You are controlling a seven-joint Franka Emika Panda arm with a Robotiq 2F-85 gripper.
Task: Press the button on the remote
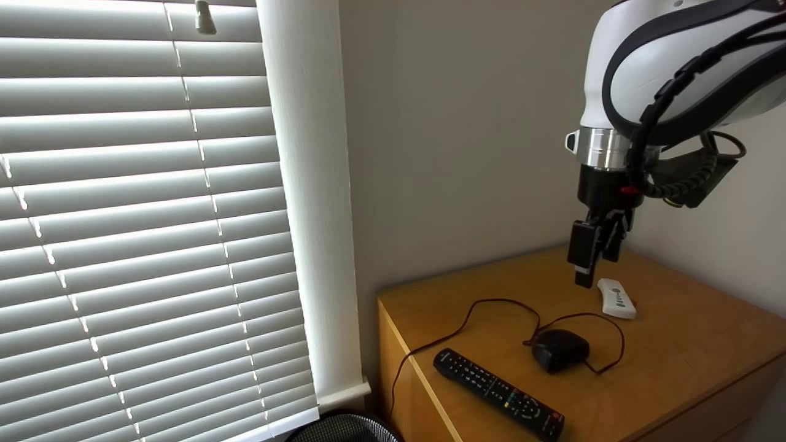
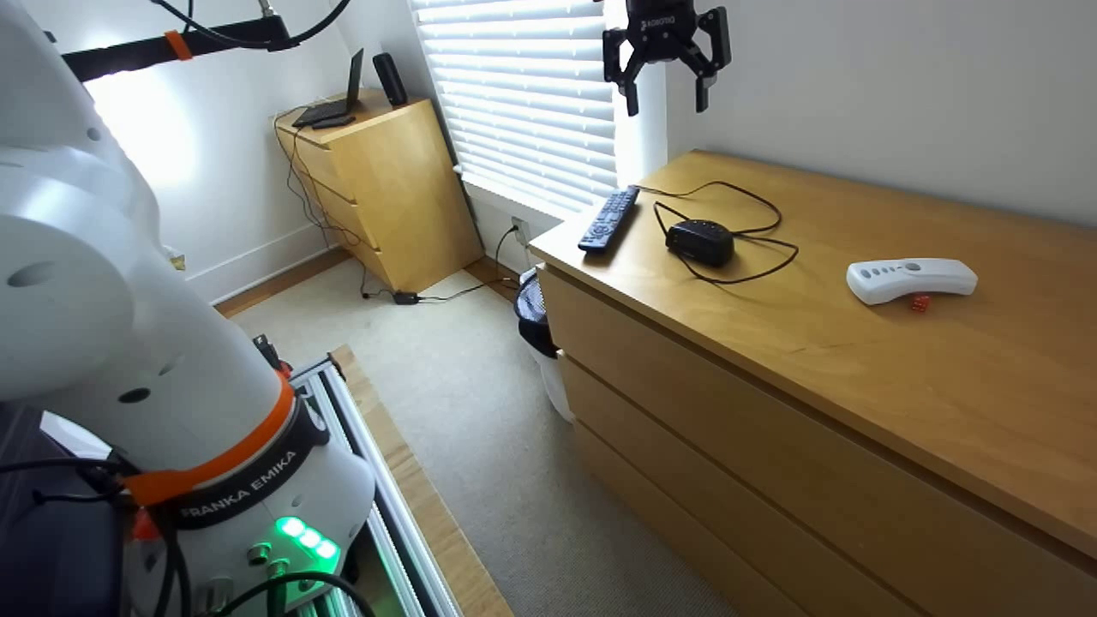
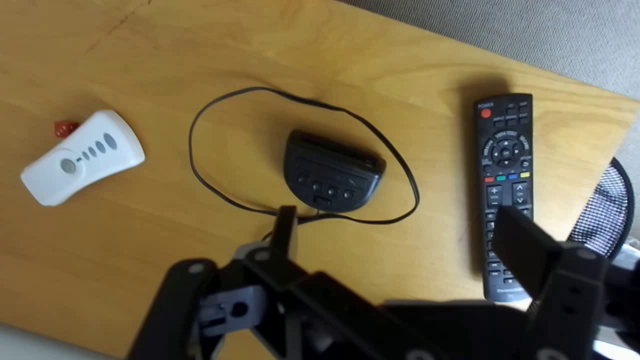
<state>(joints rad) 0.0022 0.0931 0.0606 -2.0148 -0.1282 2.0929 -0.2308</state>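
The remote point(image 3: 506, 165) is a long black bar with a red power button and rows of small buttons. It lies face up on the wooden dresser top, and it shows in both exterior views point(image 1: 497, 393) point(image 2: 609, 220). My gripper point(image 3: 398, 212) is open and empty, its fingers spread wide. It hangs pointing down, well above the dresser top, as the exterior views show point(image 1: 597, 268) point(image 2: 667, 104). In the wrist view the right finger overlaps the lower part of the remote and hides some of its buttons. Nothing touches the remote.
A black corded device point(image 3: 332, 172) lies beside the remote, its thin cable looped around it. A white controller point(image 3: 85, 157) and a small red die point(image 3: 65, 129) lie farther off. The dresser edge point(image 2: 617, 287) is close to the remote, with a mesh bin point(image 3: 602, 215) below.
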